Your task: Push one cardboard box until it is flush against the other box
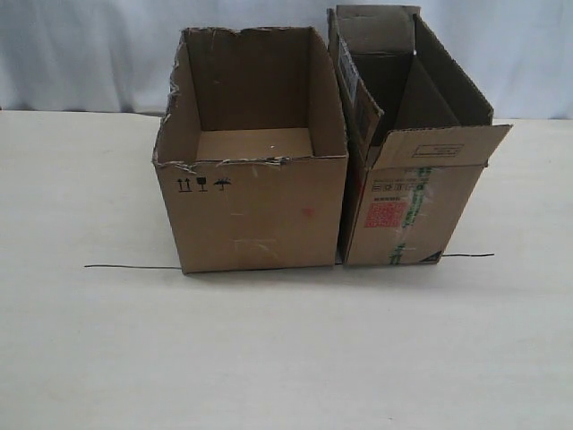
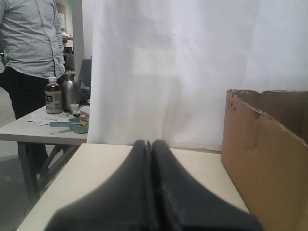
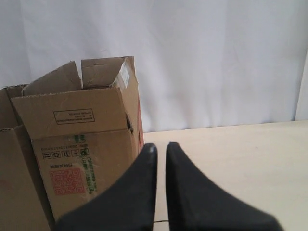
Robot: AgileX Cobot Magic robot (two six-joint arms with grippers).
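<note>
In the exterior view the cardboard box (image 1: 412, 210), narrow with a red label and green tape, stands right of the other box (image 1: 260, 210), which is wide with black symbols. Their near walls meet with only a thin dark seam between them. Neither gripper shows in that view. My left gripper (image 2: 151, 143) is shut with nothing in it and sits apart from the other box (image 2: 264, 163), short of its outer side wall. My right gripper (image 3: 161, 146) is all but shut, a thin slit between its fingers, empty, off the outer front corner of the cardboard box (image 3: 82, 149).
A thin black line (image 1: 134, 267) runs across the table under the boxes' front edges. A white curtain (image 1: 89, 54) hangs behind. Off the table's left end stands a side table (image 2: 29, 127) with bottles, and a person (image 2: 31, 43) beside it.
</note>
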